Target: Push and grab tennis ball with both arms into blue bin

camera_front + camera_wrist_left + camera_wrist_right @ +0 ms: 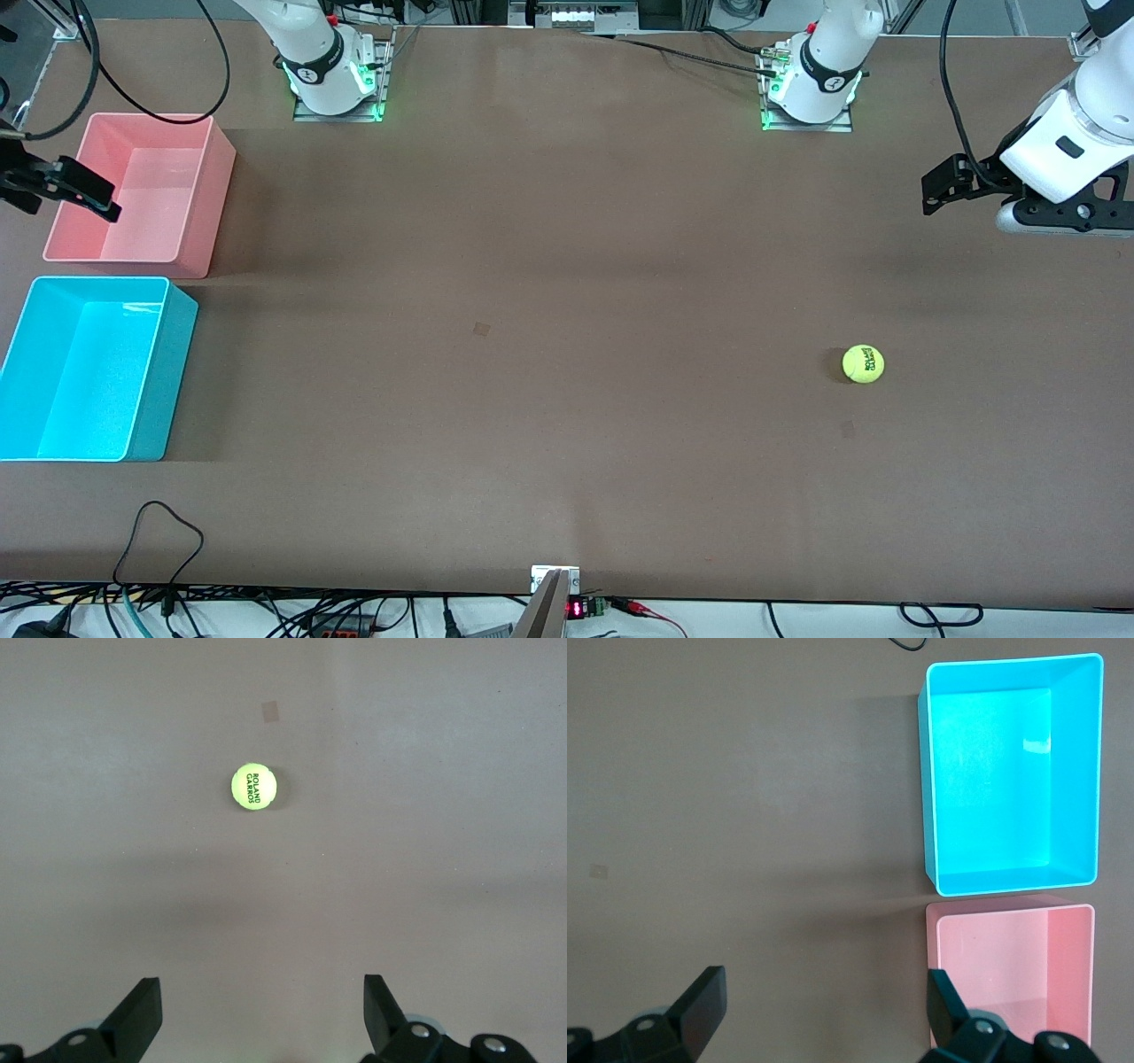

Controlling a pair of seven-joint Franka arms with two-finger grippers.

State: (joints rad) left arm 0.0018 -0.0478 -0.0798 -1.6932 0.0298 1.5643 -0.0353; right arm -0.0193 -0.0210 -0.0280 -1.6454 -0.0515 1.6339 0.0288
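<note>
The tennis ball (863,363) lies on the brown table toward the left arm's end, lettering up; it also shows in the left wrist view (253,787), well apart from the fingers. My left gripper (941,184) hangs open and empty in the air over the table at the left arm's end; its fingers stand wide apart in its wrist view (261,1014). The blue bin (173,372) stands empty at the right arm's end, near the front camera, and shows in the right wrist view (926,788). My right gripper (93,197) hangs open and empty over the pink bin's edge (824,1010).
The pink bin (213,204) stands empty beside the blue bin, farther from the front camera, and also shows in the right wrist view (1010,908). Small tape marks (481,330) lie on the table. Cables (159,532) and a small device (555,589) lie at the front edge.
</note>
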